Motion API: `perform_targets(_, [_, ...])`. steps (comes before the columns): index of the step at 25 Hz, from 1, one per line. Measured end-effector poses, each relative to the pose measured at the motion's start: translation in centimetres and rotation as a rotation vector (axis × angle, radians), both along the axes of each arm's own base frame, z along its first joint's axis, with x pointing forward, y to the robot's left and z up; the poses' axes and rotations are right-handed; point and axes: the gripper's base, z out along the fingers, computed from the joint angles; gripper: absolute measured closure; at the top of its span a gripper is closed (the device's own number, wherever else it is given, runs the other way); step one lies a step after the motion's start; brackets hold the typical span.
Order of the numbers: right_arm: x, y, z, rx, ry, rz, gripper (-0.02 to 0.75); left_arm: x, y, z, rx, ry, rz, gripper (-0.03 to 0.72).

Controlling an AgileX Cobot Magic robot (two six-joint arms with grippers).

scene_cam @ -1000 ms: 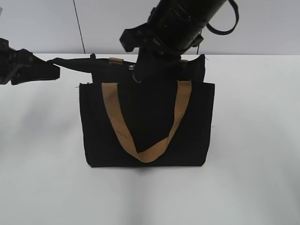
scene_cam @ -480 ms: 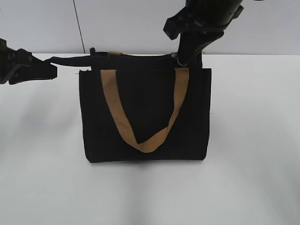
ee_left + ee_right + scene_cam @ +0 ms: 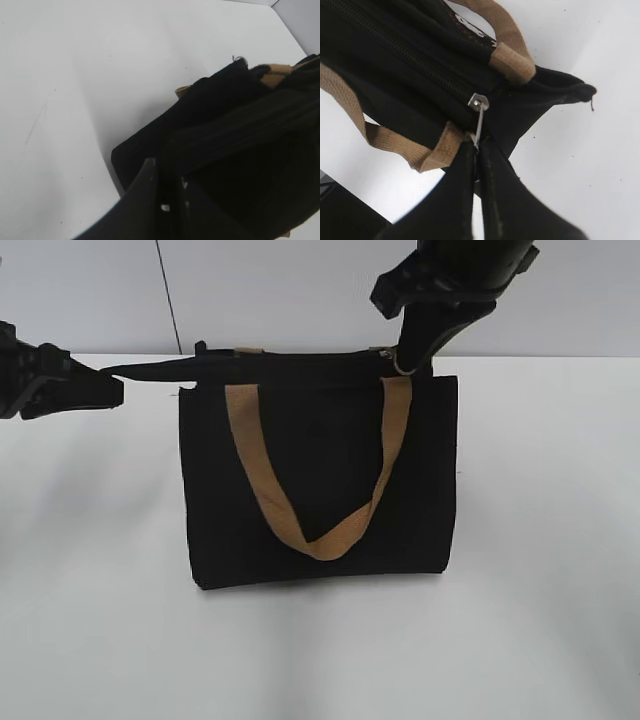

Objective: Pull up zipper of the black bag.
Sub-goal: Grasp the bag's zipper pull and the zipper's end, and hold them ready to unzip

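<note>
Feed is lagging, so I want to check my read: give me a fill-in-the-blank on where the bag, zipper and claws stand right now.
1. The right claw is shut on the zipper's ____.
2. The slider sits near the ____ end of the bag in the exterior view.
3. The left claw holds the bag's black ____.
4. The front handle is ____ in colour.

Missing words: pull tab; right; strap; tan

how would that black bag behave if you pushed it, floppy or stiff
Probably floppy: the black bag is soft fabric, and its corner bunches. It may tip or slide easily, since it stands on a narrow base. The left gripper shut on its end tab and the right gripper on the pull likely steady it.
</note>
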Motion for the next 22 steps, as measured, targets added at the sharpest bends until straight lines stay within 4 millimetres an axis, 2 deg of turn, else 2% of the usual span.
perform_targets(9, [0.1,-0.1,0.0,-0.004,-0.005,-0.001,0.75,0.0,0.0,0.0,0.0,0.0,-0.001,0.664])
perform_targets(12, [0.1,-0.2,0.0,-0.011,-0.01,-0.001,0.72,0.1,0.1,0.0,0.007,-0.002,0.009,0.664])
perform_targets(14, [0.3,-0.5,0.0,-0.032,-0.018,-0.007,0.638,0.2,0.2,-0.1,0.021,-0.006,0.029,0.662])
perform_targets(16, [0.5,-1.2,0.0,-0.07,-0.034,-0.019,0.497,0.4,0.5,-0.2,0.04,-0.011,0.055,0.638])
perform_targets(17, [0.6,-1.4,0.0,-0.079,-0.037,-0.024,0.404,0.4,0.6,-0.2,0.047,-0.013,0.065,0.601])
perform_targets(18, [0.7,-1.6,0.0,-0.088,-0.04,-0.027,0.311,0.5,0.8,-0.2,0.055,-0.015,0.078,0.555])
perform_targets(20, [0.8,-1.7,0.0,-0.097,-0.044,-0.028,0.178,0.6,1.0,-0.3,0.069,-0.019,0.099,0.393])
perform_targets(22, [0.8,-1.7,0.0,-0.102,-0.049,-0.028,0.116,0.8,1.3,-0.4,0.092,-0.026,0.13,0.221])
